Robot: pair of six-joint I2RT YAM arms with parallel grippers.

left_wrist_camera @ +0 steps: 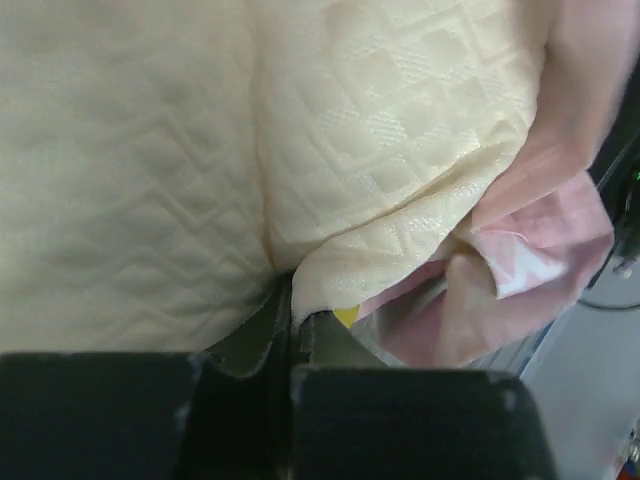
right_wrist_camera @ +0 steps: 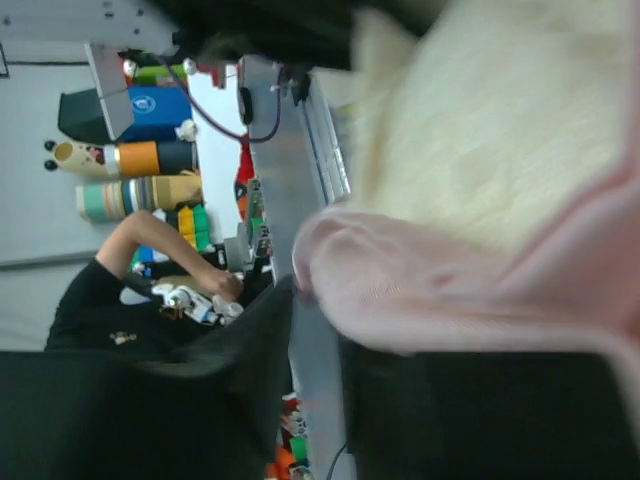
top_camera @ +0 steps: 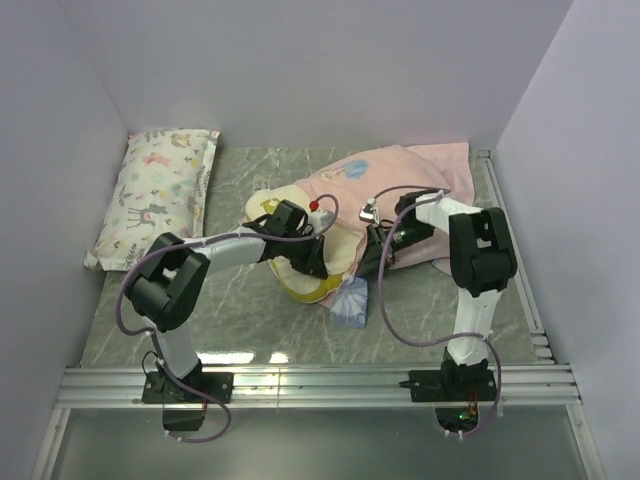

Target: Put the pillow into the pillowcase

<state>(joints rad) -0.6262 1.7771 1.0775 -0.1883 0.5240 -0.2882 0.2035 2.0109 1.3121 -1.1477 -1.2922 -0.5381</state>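
The cream pillow with its yellow band lies mid-table, its far part inside the pale pink pillowcase. A blue corner of the case hangs at the near side. My left gripper is at the pillow's near edge. In the left wrist view it is shut on a fold of the quilted pillow, with the pink case to the right. My right gripper is opening at the case's open edge. In the right wrist view its fingers are parted near the pink fabric over the pillow.
A smaller white pillow with animal-and-flower print lies at the far left against the wall. Metal rails run along the table's near edge and right side. White walls enclose the left, back and right.
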